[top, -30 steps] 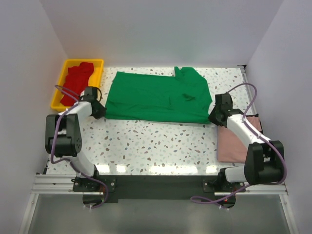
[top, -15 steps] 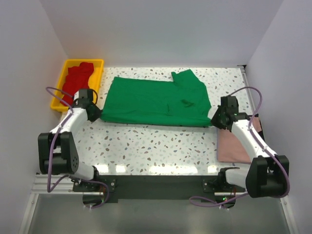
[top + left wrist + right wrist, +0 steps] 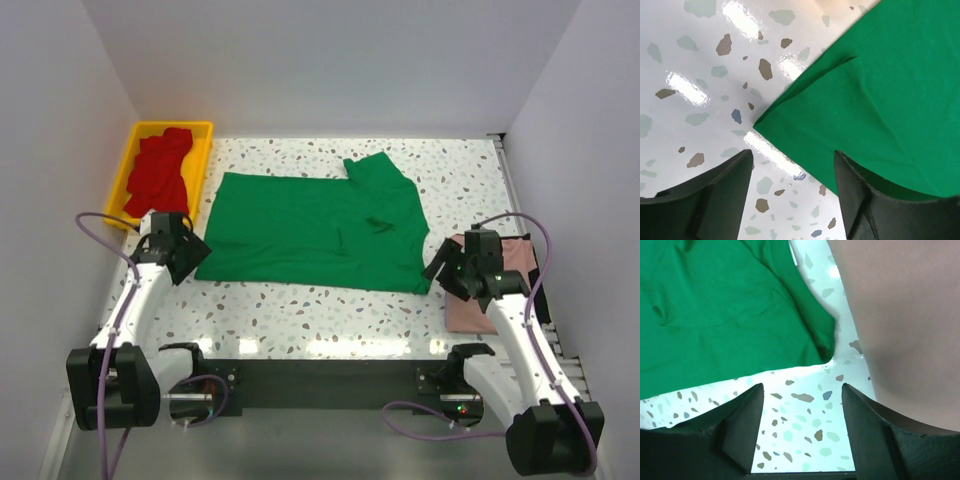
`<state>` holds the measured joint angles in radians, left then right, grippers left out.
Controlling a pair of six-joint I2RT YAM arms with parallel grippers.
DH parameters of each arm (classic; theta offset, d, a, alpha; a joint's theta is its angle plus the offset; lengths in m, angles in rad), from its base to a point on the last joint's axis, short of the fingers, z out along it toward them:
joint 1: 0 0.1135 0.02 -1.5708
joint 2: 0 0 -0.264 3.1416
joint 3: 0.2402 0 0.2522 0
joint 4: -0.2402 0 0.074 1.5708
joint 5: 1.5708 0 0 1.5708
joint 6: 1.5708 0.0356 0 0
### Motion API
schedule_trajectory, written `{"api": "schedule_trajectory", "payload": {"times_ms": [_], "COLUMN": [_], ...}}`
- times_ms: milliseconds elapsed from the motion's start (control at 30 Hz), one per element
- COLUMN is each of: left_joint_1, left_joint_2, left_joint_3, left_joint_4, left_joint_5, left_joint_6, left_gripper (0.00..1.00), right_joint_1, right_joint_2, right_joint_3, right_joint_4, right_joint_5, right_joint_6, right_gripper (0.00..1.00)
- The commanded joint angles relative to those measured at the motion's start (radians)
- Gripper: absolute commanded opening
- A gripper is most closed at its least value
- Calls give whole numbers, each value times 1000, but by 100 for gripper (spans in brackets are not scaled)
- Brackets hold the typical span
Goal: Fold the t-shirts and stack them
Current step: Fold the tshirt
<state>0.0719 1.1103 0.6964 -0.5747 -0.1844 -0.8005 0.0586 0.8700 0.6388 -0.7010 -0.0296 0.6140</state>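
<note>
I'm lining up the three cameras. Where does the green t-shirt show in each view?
Top external: green t-shirt spread flat across the middle of the picture.
Left wrist: one corner of it fills the right side.
Right wrist: upper left, with the pink t-shirt at right.
Shared landmark: the speckled tabletop along the shirt's edge, in all three.

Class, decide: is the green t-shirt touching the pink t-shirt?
Apart. The right wrist view shows a strip of speckled table between the green t-shirt and the pink t-shirt.

Bright overhead light, white glare on the table (image 3: 690,60); left pincer (image 3: 792,155) looks dark.
</note>
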Motion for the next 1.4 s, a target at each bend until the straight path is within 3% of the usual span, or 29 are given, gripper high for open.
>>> {"api": "schedule_trajectory", "payload": {"times_ms": [0, 67, 200, 500, 700, 933, 1100, 1367], "left_joint_1": [8, 8, 5, -115, -172, -173, -173, -172], "left_joint_2": [-55, -53, 12, 301, 436, 585, 617, 626], "left_joint_3": [18, 60, 112, 290, 397, 537, 546, 525], "left_joint_4": [-16, 2, 94, 196, 277, 291, 299, 306], "left_joint_5": [-1, 8, 63, 77, 143, 229, 272, 307], "left_joint_6": [3, 30, 87, 124, 188, 228, 228, 227], "left_gripper": [72, 72, 61, 52, 53, 54, 55, 55], "right_joint_1": [-3, -3, 9, 147, 155, 175, 207, 326], "right_joint_2": [-46, -39, 92, 492, 734, 969, 1034, 1003], "right_joint_3": [42, 73, 140, 376, 541, 705, 733, 621], "right_joint_4": [-37, 10, 99, 323, 399, 399, 402, 434], "right_joint_5": [-29, -42, -75, 85, 88, 76, 69, 129], "right_joint_6": [-11, -33, -69, -155, -220, -220, -206, -180], "right_gripper": [70, 72, 72, 67, 64, 53, 43, 32]}}
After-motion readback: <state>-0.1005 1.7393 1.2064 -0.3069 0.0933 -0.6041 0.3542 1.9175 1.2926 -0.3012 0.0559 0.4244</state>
